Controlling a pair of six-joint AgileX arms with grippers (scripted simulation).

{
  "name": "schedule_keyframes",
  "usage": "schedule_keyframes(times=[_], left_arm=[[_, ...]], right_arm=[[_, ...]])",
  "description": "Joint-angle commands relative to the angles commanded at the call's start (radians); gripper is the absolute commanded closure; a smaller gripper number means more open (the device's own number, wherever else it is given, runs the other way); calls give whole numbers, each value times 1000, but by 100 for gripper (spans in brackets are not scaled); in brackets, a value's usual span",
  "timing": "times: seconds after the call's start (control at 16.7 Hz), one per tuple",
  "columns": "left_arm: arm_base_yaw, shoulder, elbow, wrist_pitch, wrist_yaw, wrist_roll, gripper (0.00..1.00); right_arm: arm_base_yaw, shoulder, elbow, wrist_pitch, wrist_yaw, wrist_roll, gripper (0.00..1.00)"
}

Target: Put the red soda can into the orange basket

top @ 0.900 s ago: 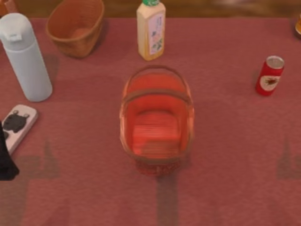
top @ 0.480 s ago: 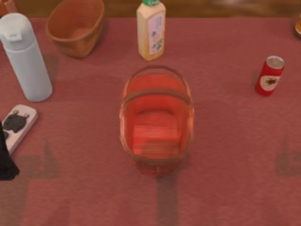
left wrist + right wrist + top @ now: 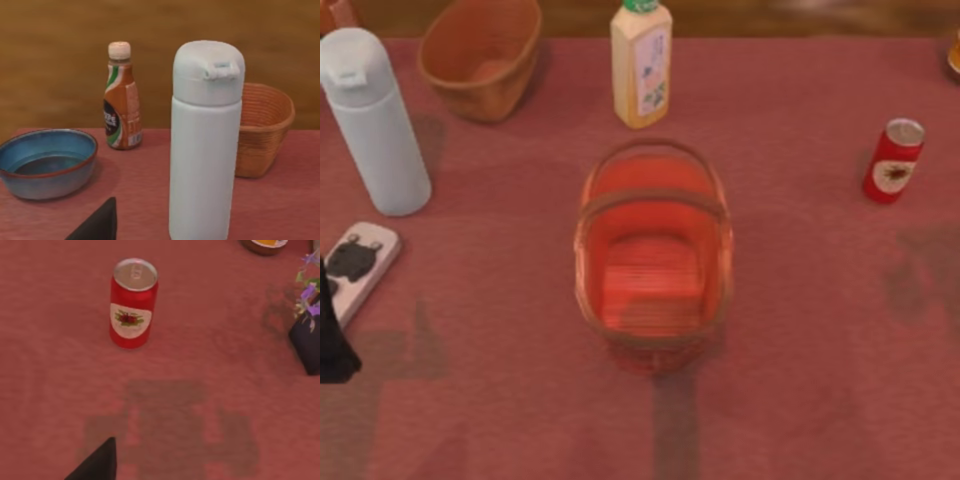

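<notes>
The left pincer [image 3: 332, 340] shows only as a dark shape at the left edge of the table [image 3: 800, 400] in the top view, and whether it is apart or together cannot be told. The right pincer is out of the top view; only a dark corner of it [image 3: 97, 465] enters the right wrist view, so its state cannot be told either.

Beside the left pincer lies a white device [image 3: 355, 265] with a dark patch on it. At the table's middle sits the orange basket [image 3: 653, 250], its thin handle arching across, nothing inside. The red soda can [image 3: 893, 160] stands upright well to the right of the basket, apart from it. Its white label carries a small red-and-green mark; no writing can be read.

Farther back on the left stands a white flask [image 3: 372, 120], then a brown woven basket [image 3: 480, 55]. A cream-yellow bottle [image 3: 640, 65] with a green cap stands behind the orange basket; its label print is unreadable.
</notes>
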Motion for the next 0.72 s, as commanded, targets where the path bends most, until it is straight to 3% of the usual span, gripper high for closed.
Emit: schedule_keyframes(times=[0.72], left_arm=[[0, 0, 0, 0, 0, 0, 0]], right_arm=[[59, 1239, 1244, -776, 8, -304, 0]])
